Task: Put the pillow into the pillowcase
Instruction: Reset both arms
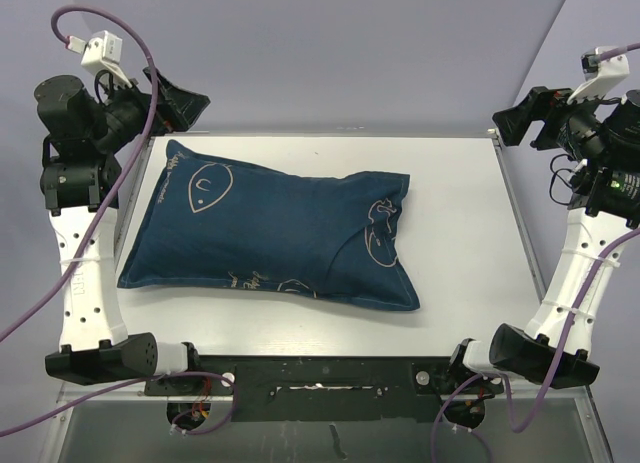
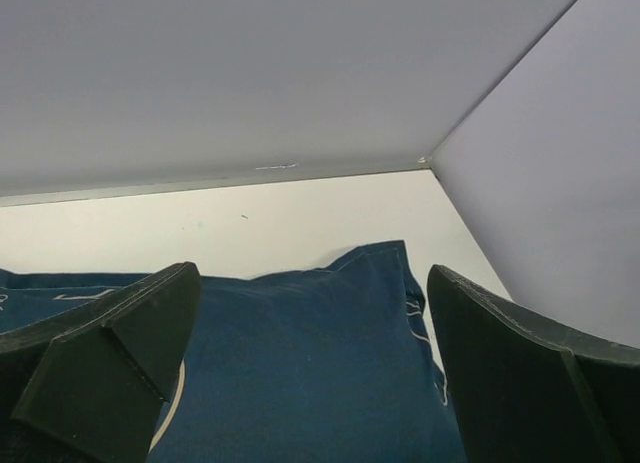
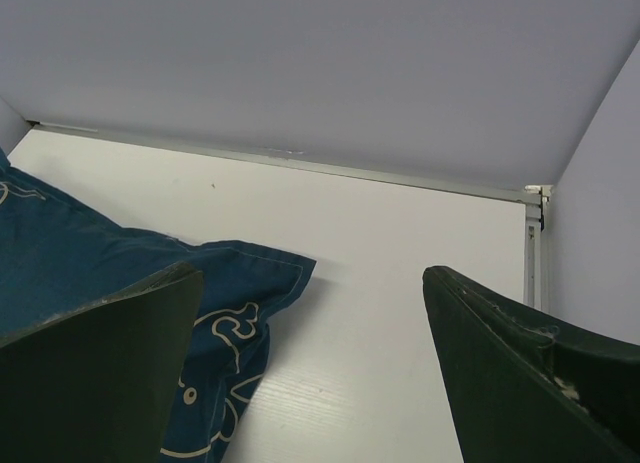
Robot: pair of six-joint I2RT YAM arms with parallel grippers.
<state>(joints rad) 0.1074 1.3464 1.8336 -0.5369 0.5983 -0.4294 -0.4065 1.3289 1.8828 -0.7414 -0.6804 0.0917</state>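
The pillowcase (image 1: 270,233) at mid-frame is matt navy woven cloth, softly creased, with cream outlines. The table (image 1: 460,213) is smooth matt white with a faint grain, edged towards the top of the frame by a dull metal strip (image 3: 400,175). The right gripper (image 3: 310,278) has fingers (image 3: 520,383) of matt black plastic, lightly scuffed

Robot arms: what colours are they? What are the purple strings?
The left arm and right arm are white with small holes, with black joints and bases. The strings are purple cables. Each arm ends in dark wedge-shaped fingers.
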